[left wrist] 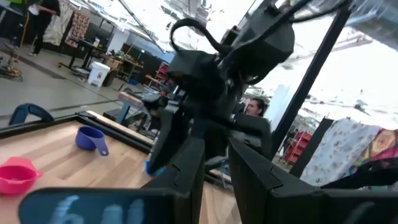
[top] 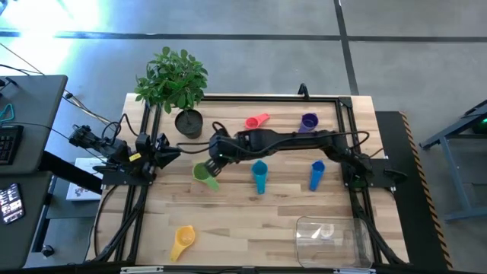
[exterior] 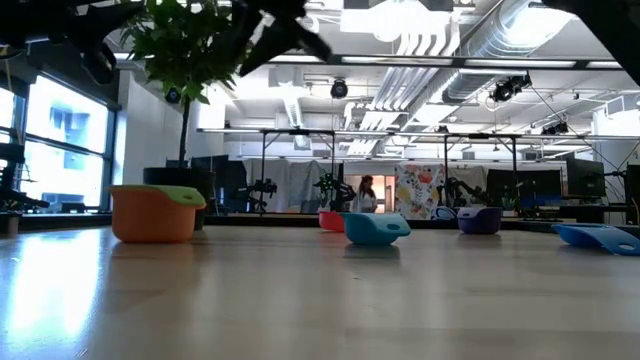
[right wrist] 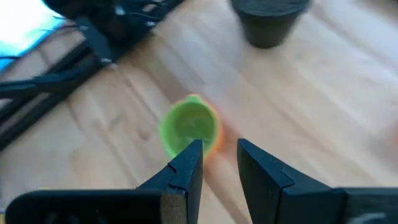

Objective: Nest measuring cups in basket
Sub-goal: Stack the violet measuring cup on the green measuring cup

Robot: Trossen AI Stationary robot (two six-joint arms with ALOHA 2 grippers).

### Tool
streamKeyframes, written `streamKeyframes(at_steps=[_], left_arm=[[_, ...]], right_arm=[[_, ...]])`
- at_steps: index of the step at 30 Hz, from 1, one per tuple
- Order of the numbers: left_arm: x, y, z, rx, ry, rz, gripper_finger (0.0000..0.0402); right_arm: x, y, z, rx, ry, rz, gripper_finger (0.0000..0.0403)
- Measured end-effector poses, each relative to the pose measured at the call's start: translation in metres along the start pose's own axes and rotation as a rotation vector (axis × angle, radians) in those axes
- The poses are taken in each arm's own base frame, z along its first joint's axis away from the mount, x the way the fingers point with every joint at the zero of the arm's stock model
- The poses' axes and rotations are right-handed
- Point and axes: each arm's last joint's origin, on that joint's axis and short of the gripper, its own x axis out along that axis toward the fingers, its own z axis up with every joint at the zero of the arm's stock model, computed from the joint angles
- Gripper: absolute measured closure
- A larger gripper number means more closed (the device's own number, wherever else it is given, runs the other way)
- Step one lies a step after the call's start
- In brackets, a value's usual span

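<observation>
Near the table's [top: 251, 228] left-middle, right gripper [right wrist: 217, 162] hangs over the green cup [top: 204, 173], which sits nested in an orange cup [exterior: 150, 215]; fingers slightly apart, gripping nothing. Left gripper [top: 163, 151] waits at the left edge; its fingers are slightly apart. Basket [top: 335, 240] is far off at the front-right corner. Risk: a descent straddling the rim lifts only the green cup, or tips the pair. Only the low view shows the orange cup clearly; the high view alone shows the basket.

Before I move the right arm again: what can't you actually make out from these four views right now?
- Right gripper: the right wrist view is motion-blurred, so how high its fingers are over the green cup is unclear.
- Orange cup under the green one: handle not visible in any view.
- Basket: clear walls blur its contents.
- Left wrist view: its middle is filled by the right arm.
</observation>
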Motion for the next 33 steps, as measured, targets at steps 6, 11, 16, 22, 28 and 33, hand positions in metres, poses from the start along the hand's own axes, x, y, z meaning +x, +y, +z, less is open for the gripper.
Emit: streamKeyframes(at_steps=[6,11,16,22,28,33], left_arm=[[0.000,0.000,0.000,-0.076,0.000,0.005,0.0339],[0.000,0.000,0.002,-0.086,-0.015,0.021,0.0339],[0.001,-0.005,0.015,-0.097,-0.040,0.011,0.0339],[0.006,-0.015,0.035,-0.025,-0.051,0.018,0.0339],[0.016,-0.026,0.051,0.043,-0.040,0.047,0.0339],[0.027,-0.036,0.062,0.095,-0.024,0.071,0.0339]], right_arm=[[-0.032,-0.008,-0.004,-0.041,-0.019,-0.137,0.0311],[-0.052,-0.019,-0.008,-0.086,0.011,-0.248,0.0311],[-0.068,-0.032,-0.014,-0.102,0.063,-0.375,0.0311],[-0.076,-0.041,-0.018,-0.138,0.090,-0.480,0.0311],[-0.082,-0.047,-0.013,-0.205,0.095,-0.482,0.0311],[-0.095,-0.062,0.000,-0.242,0.089,-0.482,0.0311]])
